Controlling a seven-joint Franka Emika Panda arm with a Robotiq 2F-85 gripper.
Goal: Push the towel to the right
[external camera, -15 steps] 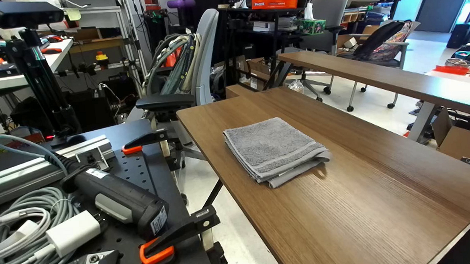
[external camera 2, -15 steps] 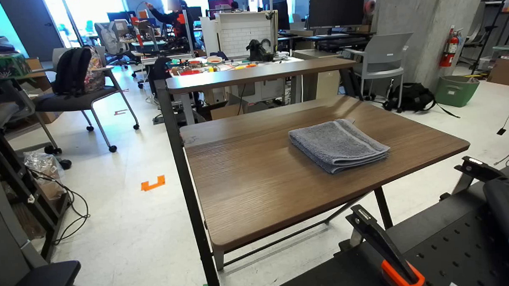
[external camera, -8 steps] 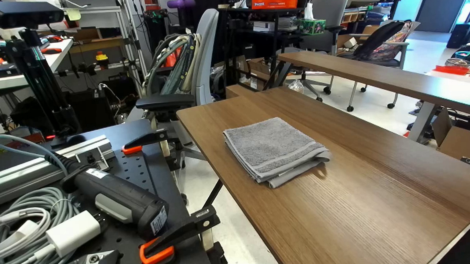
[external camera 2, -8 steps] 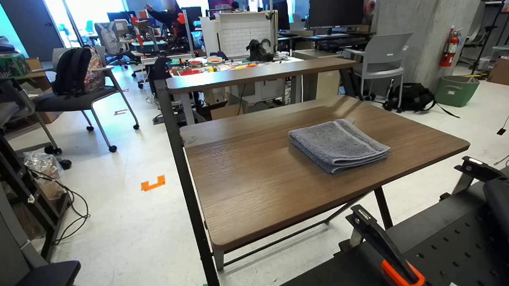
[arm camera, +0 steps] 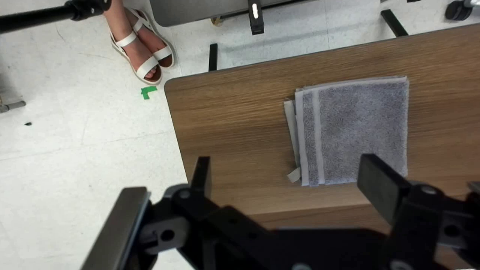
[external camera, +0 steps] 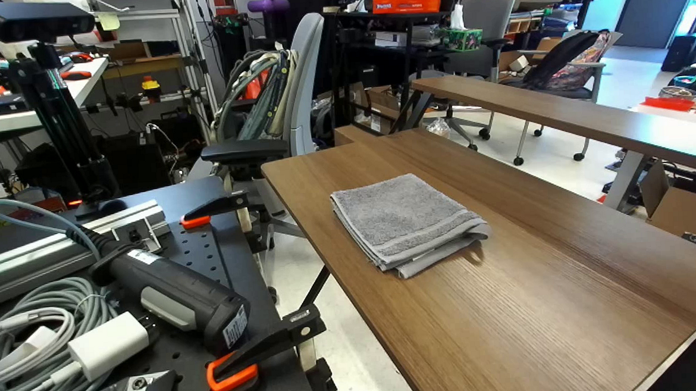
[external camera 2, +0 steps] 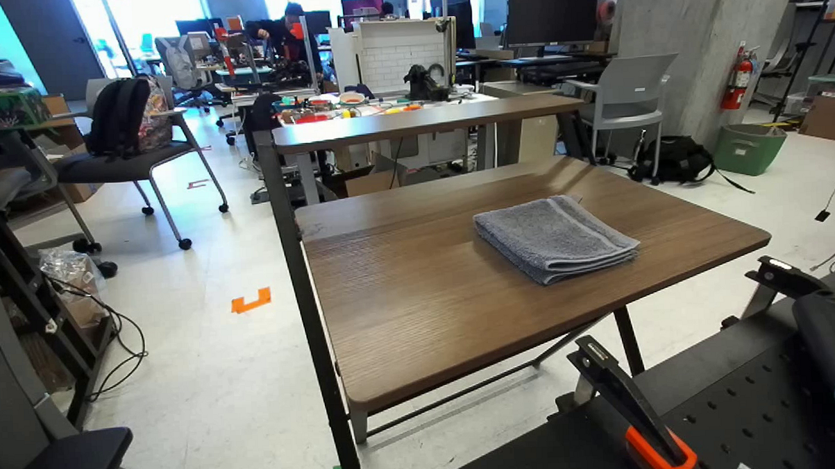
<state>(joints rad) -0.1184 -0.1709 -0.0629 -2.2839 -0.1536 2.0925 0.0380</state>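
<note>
Locate the folded towel (external camera: 408, 216) on the table (external camera: 556, 304), untouched in both exterior views. Note the gripper (arm camera: 286, 168) spread wide, holding nothing. Judge the push as likely not begun; count approach, contact and rightward slide as remaining.

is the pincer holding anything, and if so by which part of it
Nothing is held: the pincer stands open in the wrist view, and the folded towel lies on the table, untouched in both exterior views.
</note>
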